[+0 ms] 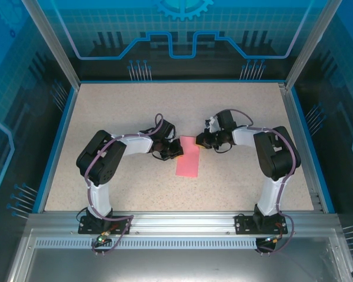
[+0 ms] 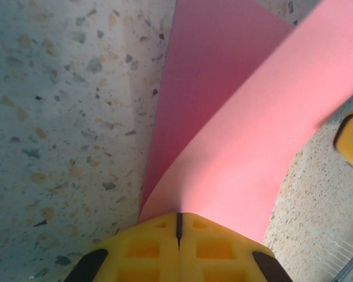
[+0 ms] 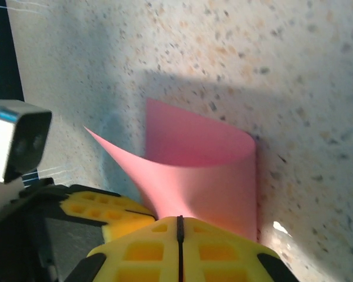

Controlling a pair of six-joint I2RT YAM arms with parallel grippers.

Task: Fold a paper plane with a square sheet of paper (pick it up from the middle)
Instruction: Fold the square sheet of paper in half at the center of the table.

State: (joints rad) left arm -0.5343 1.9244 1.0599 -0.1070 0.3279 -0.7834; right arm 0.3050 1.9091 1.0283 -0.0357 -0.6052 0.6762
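The square sheet of pink-red paper [image 1: 188,161] lies mid-table, bent over on itself in a soft curl rather than flat. My left gripper [image 1: 177,148] is at its upper left edge and my right gripper [image 1: 199,141] at its upper right corner. In the left wrist view the yellow jaws of the left gripper [image 2: 178,216] are shut on the sheet [image 2: 241,117], which rises and curves away from them. The right gripper [image 3: 180,218] is likewise shut on the sheet [image 3: 206,170], which loops over onto the table. The left gripper's yellow fingers [image 3: 109,212] sit close beside it.
The speckled beige tabletop [image 1: 135,111] is walled by a blue rim [image 1: 59,141] and metal posts. Both arm bases [image 1: 100,220] stand at the near edge. The left wrist's camera housing [image 3: 17,144] is close to the right gripper.
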